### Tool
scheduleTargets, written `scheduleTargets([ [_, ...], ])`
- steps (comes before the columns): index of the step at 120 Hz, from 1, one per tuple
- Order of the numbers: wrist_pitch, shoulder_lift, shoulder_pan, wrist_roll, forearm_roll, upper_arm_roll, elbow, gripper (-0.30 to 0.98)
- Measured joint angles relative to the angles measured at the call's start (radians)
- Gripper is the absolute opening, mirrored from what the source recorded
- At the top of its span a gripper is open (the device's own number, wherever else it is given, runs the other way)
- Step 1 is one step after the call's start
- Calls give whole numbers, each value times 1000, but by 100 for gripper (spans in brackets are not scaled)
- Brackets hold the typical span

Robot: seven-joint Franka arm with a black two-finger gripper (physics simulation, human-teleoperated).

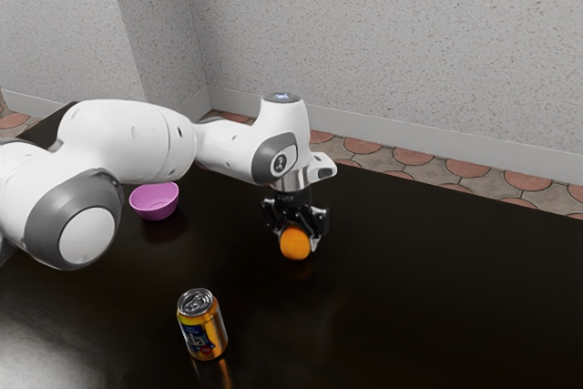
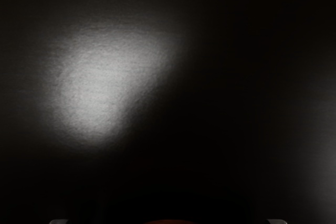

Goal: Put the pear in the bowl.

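Observation:
My gripper (image 1: pixel 299 230) points down over the table near the middle of the exterior view, its fingers wide apart. A round orange thing (image 1: pixel 294 244) overlaps the lower part of the fingers there; whether it sits between them or in front of them I cannot tell. At the wrist view's lower edge a thin red curve of a thing (image 2: pixel 169 222) lies midway between the fingertips of my gripper (image 2: pixel 168 222), with a gap on each side. Neither looks like the pear. The pink bowl (image 1: pixel 155 201) stands upright beside the arm, toward the exterior view's left.
A yellow soda can (image 1: pixel 201 325) stands upright nearer the exterior camera, between the bowl's side and the gripper's side. The dark glossy table (image 1: pixel 437 289) extends to the exterior view's right. A speckled wall (image 1: pixel 383 43) rises behind it.

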Motion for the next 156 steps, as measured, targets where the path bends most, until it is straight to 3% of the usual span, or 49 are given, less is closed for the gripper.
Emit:
scheduleTargets([
  [71, -51, -54, 17, 12, 8, 16, 1, 34],
  [112, -128, -88, 92, 62, 12, 45, 6, 34],
  [156, -247, -90, 204, 146, 39, 55, 118, 27],
])
